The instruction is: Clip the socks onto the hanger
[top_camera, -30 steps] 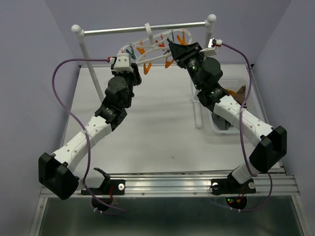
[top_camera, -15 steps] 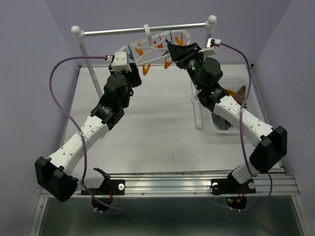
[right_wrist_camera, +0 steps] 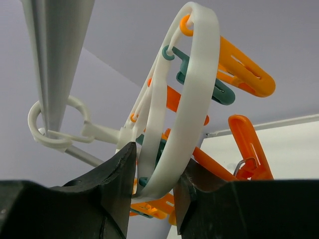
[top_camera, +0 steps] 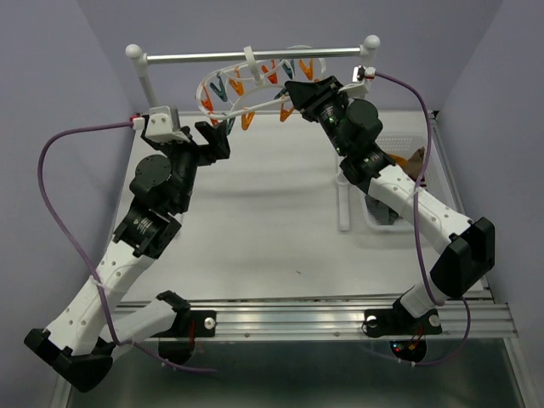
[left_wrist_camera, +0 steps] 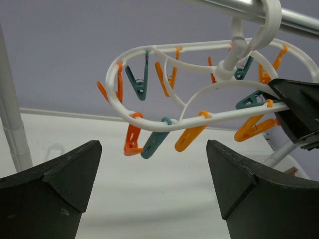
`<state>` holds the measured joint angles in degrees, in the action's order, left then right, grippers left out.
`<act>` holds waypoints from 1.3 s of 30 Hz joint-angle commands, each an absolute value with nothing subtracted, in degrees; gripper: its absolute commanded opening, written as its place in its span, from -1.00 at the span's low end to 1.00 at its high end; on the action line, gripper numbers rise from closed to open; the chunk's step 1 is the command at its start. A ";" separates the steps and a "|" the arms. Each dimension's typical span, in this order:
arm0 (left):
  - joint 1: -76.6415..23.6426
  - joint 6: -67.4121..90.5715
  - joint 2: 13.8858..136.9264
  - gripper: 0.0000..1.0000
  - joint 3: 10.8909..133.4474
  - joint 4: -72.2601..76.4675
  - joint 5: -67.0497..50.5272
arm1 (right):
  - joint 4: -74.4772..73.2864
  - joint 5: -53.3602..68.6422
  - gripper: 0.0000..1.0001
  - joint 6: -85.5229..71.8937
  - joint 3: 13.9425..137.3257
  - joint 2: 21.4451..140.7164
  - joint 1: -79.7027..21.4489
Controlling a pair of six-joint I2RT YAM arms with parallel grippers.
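The hanger, a white oval ring with orange and teal clips, hangs by its hook from the metal crossbar. My right gripper is part open around the ring's right end; in the right wrist view the ring passes between its jaws. My left gripper stands wide open with nothing in it, below and left of the hanger. In the left wrist view the ring and its clips hang beyond the gripper. A brown sock shows in the basket at the right.
The white two-post rack stands at the back of the table and carries the crossbar. A white basket sits at the right edge, partly behind the right arm. Purple cables loop from both wrists.
My left gripper has opened wide and the left arm has drawn back up and to the left, away from the hanger. The right gripper stays part open around the ring.
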<state>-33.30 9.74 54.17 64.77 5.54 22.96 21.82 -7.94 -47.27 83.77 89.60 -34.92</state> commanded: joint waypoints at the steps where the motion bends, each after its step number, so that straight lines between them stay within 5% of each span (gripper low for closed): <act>1: -33.31 11.95 50.98 0.98 62.76 2.82 22.24 | 17.93 -5.27 -0.24 -43.51 85.08 89.12 -35.95; 6: -33.31 7.22 46.85 0.98 58.02 1.76 15.84 | 16.97 -5.27 -0.24 -42.28 85.34 88.95 -35.95; 11: -33.22 -11.10 44.21 0.98 50.64 5.18 -4.77 | 15.82 -4.66 -0.24 -39.74 86.74 89.47 -35.95; 14: -32.96 -16.51 44.29 0.98 49.04 7.91 -4.58 | 13.36 -4.75 -0.25 -37.97 89.02 90.52 -35.95; 23: -13.72 -29.35 49.55 0.98 52.82 11.34 -23.01 | 6.69 4.13 -0.32 -36.83 94.74 93.78 -30.86; 31: 1.99 -38.14 63.54 0.93 62.75 5.10 -53.58 | 0.44 1.15 -0.32 -34.19 99.93 95.36 -29.27; 39: 5.45 -46.92 66.88 0.89 64.60 3.79 -71.97 | 0.18 2.02 -0.34 -34.98 100.81 95.36 -29.27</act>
